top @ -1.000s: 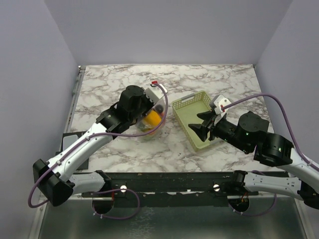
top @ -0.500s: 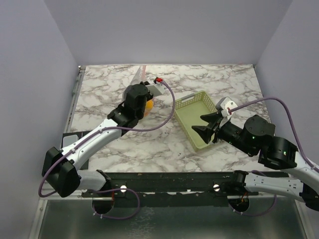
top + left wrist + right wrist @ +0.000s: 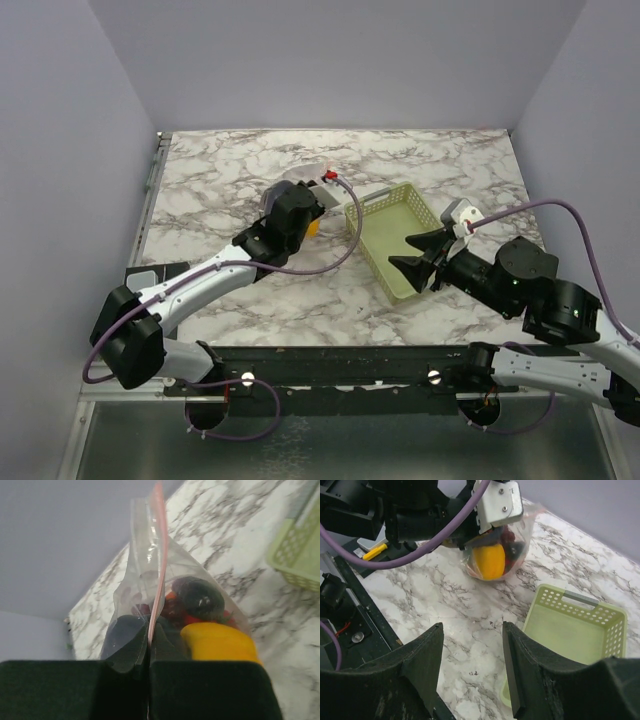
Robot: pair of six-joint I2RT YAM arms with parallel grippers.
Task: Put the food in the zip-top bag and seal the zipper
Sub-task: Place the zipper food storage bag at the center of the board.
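The clear zip-top bag [image 3: 150, 580] holds the food: a yellow piece [image 3: 220, 642], a dark purple piece [image 3: 197, 597] and red bits. My left gripper [image 3: 149, 655] is shut on the bag's pinkish zipper strip [image 3: 159, 555], which runs up from between the jaws. In the top view the left gripper [image 3: 298, 205] hides most of the bag [image 3: 303, 174], left of the basket. The right wrist view shows the bag [image 3: 512, 540] under the left wrist, with the yellow food [image 3: 490, 562]. My right gripper [image 3: 412, 253] is open and empty over the basket's near end [image 3: 471, 626].
The yellow-green mesh basket [image 3: 366, 218] lies empty right of centre, also in the right wrist view [image 3: 570, 630]. Marble tabletop [image 3: 220, 180] extends to the left and back. The black front rail [image 3: 330, 360] runs along the near edge. Grey walls enclose three sides.
My left gripper moved only a little and sank slightly, staying shut. My right gripper drifted slightly right, still open.
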